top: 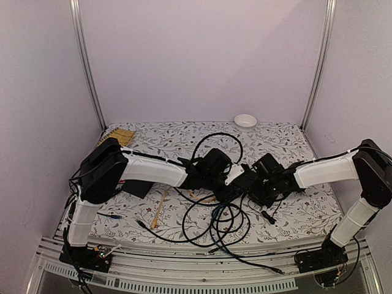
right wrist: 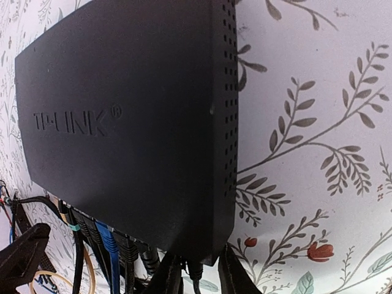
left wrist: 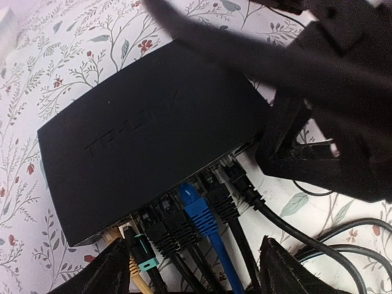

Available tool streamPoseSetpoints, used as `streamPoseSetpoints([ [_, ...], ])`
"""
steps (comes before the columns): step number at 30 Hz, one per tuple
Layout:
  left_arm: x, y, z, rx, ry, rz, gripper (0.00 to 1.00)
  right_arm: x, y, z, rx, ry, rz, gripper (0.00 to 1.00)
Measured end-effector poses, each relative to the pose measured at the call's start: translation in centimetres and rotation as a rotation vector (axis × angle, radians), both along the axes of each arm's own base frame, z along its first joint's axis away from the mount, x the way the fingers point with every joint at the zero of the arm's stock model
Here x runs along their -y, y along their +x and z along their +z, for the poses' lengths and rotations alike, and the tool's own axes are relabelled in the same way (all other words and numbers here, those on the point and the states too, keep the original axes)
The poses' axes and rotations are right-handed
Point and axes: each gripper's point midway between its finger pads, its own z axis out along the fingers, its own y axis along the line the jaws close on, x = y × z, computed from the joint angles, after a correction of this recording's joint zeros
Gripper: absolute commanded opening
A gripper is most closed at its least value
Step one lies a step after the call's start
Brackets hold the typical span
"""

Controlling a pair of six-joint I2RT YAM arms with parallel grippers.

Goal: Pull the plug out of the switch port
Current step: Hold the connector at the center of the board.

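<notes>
matte black switch (left wrist: 153, 135), one bright blue plug (left wrist: 199, 211), a teal-tipped plug (left wrist: 145, 260), a black plug (left wrist: 240, 180), white cloth (right wrist: 306, 122) with grey-green leafy sprigs and tiny red flowers

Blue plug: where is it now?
In the left wrist view, lower centre: the blue plastic cable plug sits in the socket row of the flat black matte switch, with black plugs on both sides.

One switch (left wrist: 153, 135), one blue plug (left wrist: 197, 211), several black plugs (left wrist: 222, 199), one white bowl (top: 245, 121), two robot arms (top: 153, 169).
</notes>
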Motion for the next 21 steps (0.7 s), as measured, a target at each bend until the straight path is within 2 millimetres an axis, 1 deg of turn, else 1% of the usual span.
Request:
streamPoseSetpoints([
  [4, 0.4, -0.8, 0.4, -0.002, -0.007, -0.01, 0.72, 0.0, 0.1, 0.0, 0.001, 0.0, 0.0, 0.2],
  [10, 0.3, -1.2, 0.0, -0.014, 0.003, -0.009, 0.69, 0.1, 0.2, 0.0, 0.002, -0.001, 0.001, 0.2],
  [17, 0.0, -1.2, -0.2, -0.023, 0.015, 0.005, 0.58, 0.1, 0.2, 0.0, 0.003, -0.002, 0.005, 0.2],
  [21, -0.2, -1.4, -0.4, -0.035, 0.022, 0.012, 0.57, 0.1, 0.2, 0.0, 0.003, -0.002, 0.005, 0.2],
])
